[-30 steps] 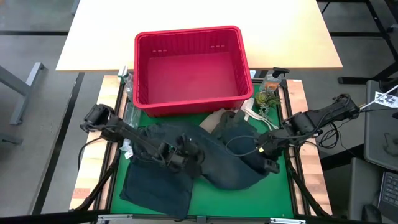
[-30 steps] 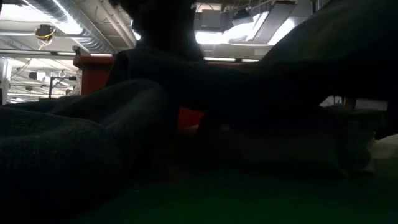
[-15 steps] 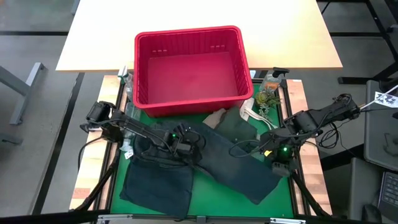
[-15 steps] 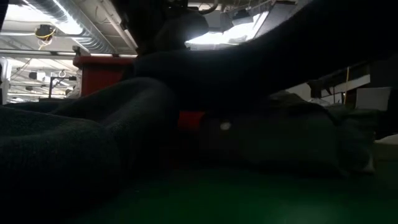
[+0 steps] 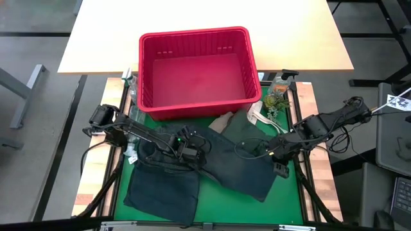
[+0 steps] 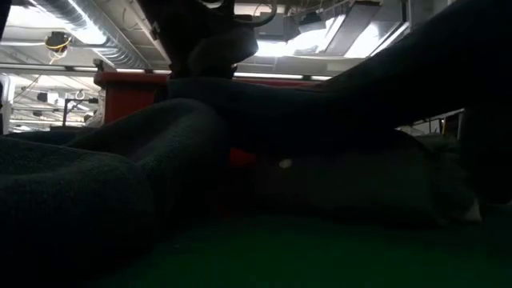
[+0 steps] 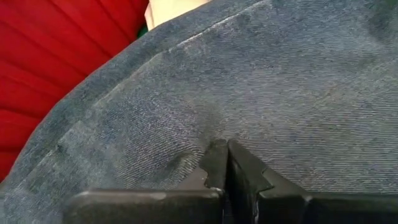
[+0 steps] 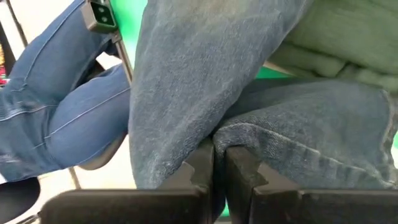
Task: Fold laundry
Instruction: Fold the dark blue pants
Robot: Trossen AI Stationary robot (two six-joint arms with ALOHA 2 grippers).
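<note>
Denim jeans (image 5: 228, 163) pinched in both my hands, spread over the green desk mat (image 5: 212, 208).
My left hand (image 5: 186, 149) clamps the waist end and my right hand (image 5: 277, 154) a leg edge, probably to pull the fabric flat before folding; red basket (image 5: 196, 70) stands just behind.

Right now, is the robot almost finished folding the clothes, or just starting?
Just starting. The red basket is already empty. The left tool and right tool each pinch the jeans, lying rumpled across the green mat. Nothing looks neatly folded yet. The jeans, the green shirt, the tan top and a dark garment remain.
</note>
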